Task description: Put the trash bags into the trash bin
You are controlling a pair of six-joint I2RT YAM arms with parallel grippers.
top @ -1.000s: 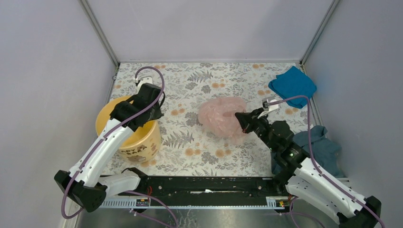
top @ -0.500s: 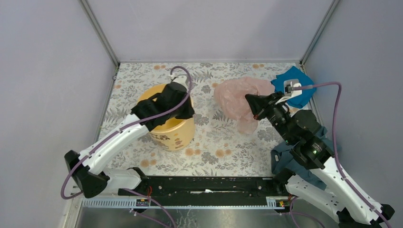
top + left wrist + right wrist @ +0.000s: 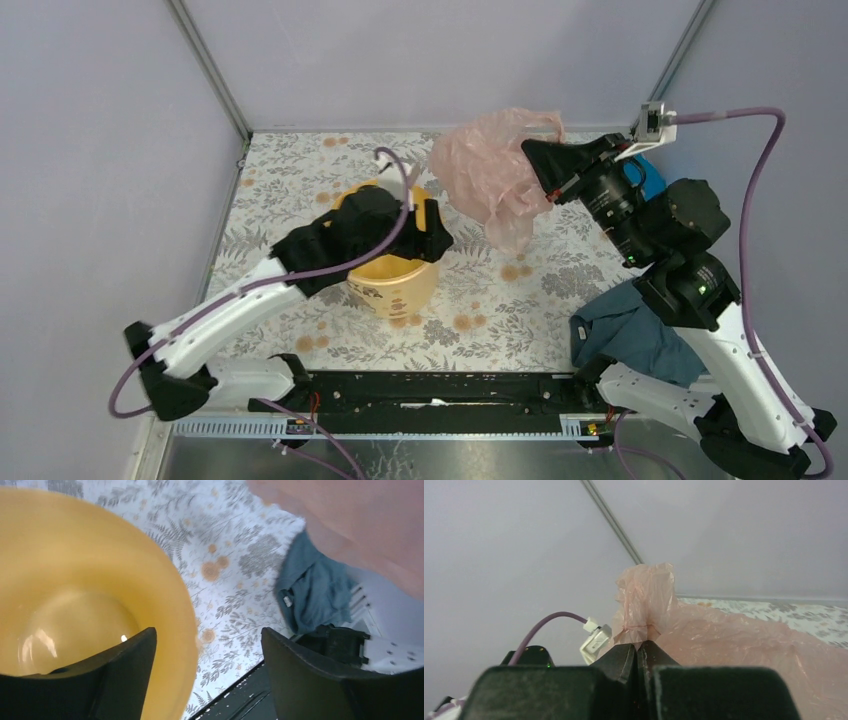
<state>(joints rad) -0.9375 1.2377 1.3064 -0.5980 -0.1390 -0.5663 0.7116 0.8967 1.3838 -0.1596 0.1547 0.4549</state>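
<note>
The trash bag (image 3: 488,178), limp light film, hung in the air over the table, its bunched neck, likely the surest hold, pinched in the right gripper (image 3: 638,649). The left gripper (image 3: 206,635) gaped wide astride the rim of the trash bin (image 3: 398,285).

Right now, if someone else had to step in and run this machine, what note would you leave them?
Left fingers: open, either side of the yellow trash bin's rim.
Right fingers: shut on the pink trash bag, which hangs in the air right of the bin.
Done: bag lifted off the table.
To do: bring it over the bin, let go.
</note>
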